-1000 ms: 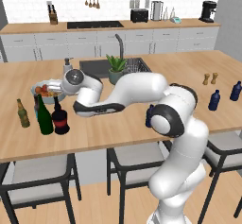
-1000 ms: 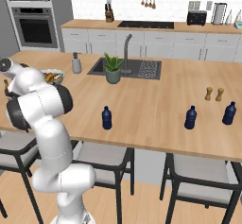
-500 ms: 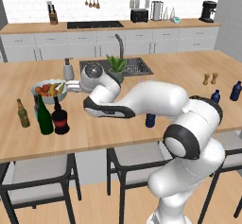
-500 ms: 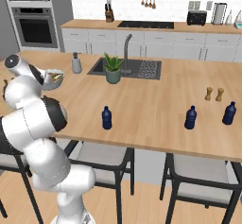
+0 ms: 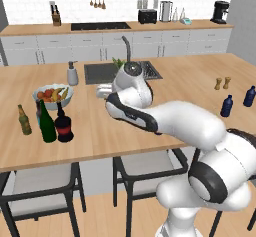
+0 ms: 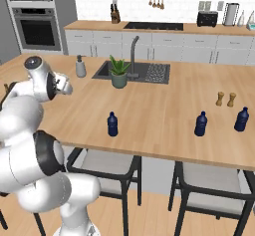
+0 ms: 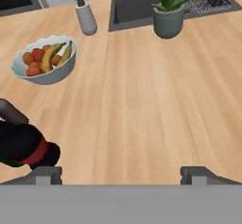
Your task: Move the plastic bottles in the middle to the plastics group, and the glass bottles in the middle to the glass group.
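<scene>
The gripper is spread as wide as it goes, its two grey fingertips poking up at the bottom corners of the hand view with bare wooden counter between them, and nothing is held or touched. In the left base view the hand sits just left of centre, hovering above the island, pointing toward the left side of the frame.

Over at the left of that same view, the tall green wine bottle stands upright with the squat black bottle with its red band just beside it on the right. An olive-brown beer bottle stands a little further left, and another dark bottle peeks out right behind the wine bottle. The fruit bowl sits behind them, and the grey soap dispenser is further up near the sink.

In the hand view, the black round bottle shows at the lower left edge, red band visible, apart from the left fingertip. The bowl is upper left, the dispenser top centre-left, and a potted plant at the top right by the sink.

In the right base view, one small dark-blue bottle stands alone just left of centre on the counter. Two more blue bottles stand well apart from it on the right, with the brown shakers behind them.
</scene>
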